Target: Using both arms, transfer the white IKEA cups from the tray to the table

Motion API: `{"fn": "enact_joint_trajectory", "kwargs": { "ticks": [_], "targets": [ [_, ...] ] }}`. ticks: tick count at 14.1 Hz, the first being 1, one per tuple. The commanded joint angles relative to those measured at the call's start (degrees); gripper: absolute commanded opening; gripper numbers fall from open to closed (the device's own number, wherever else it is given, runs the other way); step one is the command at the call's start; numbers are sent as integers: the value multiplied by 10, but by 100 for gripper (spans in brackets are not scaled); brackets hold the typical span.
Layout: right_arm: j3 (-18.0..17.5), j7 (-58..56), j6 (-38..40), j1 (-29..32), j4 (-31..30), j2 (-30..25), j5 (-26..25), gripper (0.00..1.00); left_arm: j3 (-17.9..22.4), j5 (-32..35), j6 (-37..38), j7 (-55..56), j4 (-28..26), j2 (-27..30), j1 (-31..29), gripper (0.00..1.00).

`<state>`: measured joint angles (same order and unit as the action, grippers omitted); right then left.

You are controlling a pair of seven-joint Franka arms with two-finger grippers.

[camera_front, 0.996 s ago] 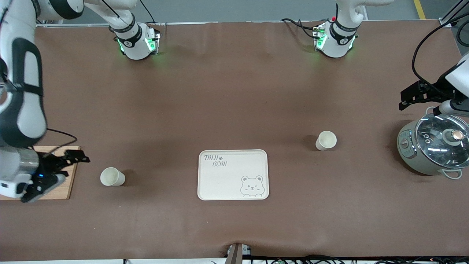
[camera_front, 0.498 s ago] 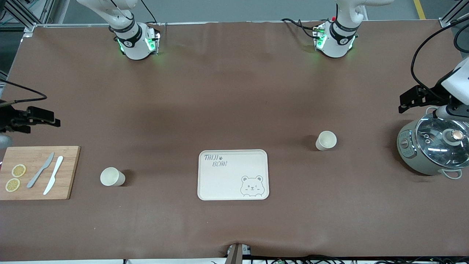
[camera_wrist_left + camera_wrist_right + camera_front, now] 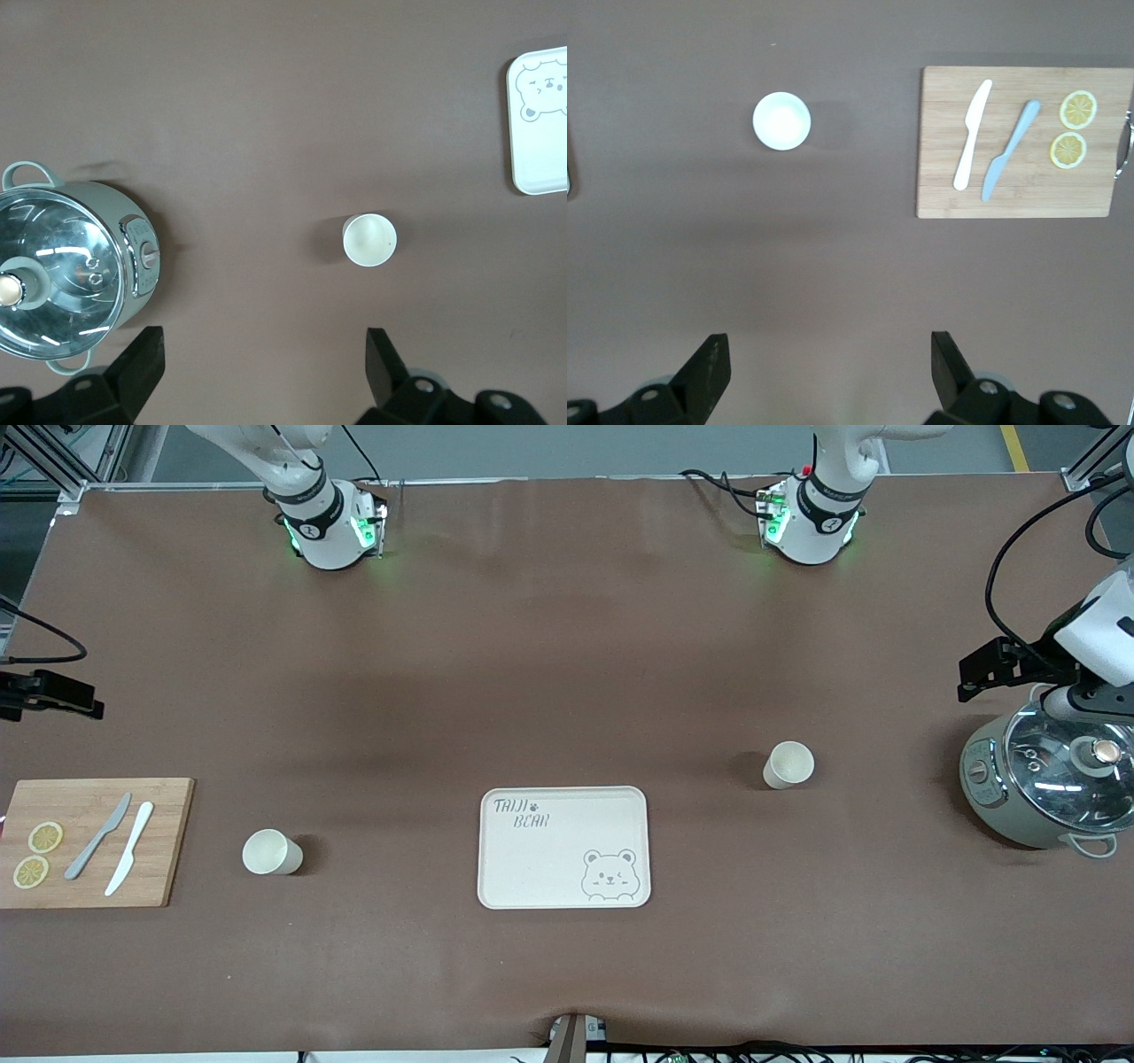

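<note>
- Table [image 3: 567,655] covered in brown cloth, bearing all items listed below.
- Pot [image 3: 1050,781] with glass lid at left arm's end of table; left tool [image 3: 979,673] up in the air just beside it, fingers [image 3: 142,359] spread wide, holding nothing.
- Cutting board [image 3: 97,841] at right arm's end, carrying two knives and two lemon slices; right tool [image 3: 53,695] over table edge near the board, fingers [image 3: 709,367] spread wide, holding nothing.
- Bear tray [image 3: 563,847] mid-table, nothing on it.
- First white cup [image 3: 788,764] upright between tray and pot, farther from front camera than tray.
- Second white cup [image 3: 270,852] upright between board and tray, touching neither.
</note>
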<state>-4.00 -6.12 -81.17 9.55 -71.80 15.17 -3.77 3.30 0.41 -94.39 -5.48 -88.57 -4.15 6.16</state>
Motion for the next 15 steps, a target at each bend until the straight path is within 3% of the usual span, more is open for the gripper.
{"fn": "enact_joint_trajectory", "kwargs": {
  "ticks": [1,4,13,15],
  "targets": [
    [-8,26,-3,25,-4,-11,-8,100,-5,13,-6,12,-4,5,3,100],
    [-9,115,-13,21,-4,-9,38,100,-6,13,-6,13,-3,5,3,100],
    [-11,117,-29,14,-4,-9,45,100,-6,13,-9,14,-2,0,1,100],
    [-1,118,-35,-14,-4,-9,47,100,-6,13,-9,14,-2,0,0,100]
  ]
}}
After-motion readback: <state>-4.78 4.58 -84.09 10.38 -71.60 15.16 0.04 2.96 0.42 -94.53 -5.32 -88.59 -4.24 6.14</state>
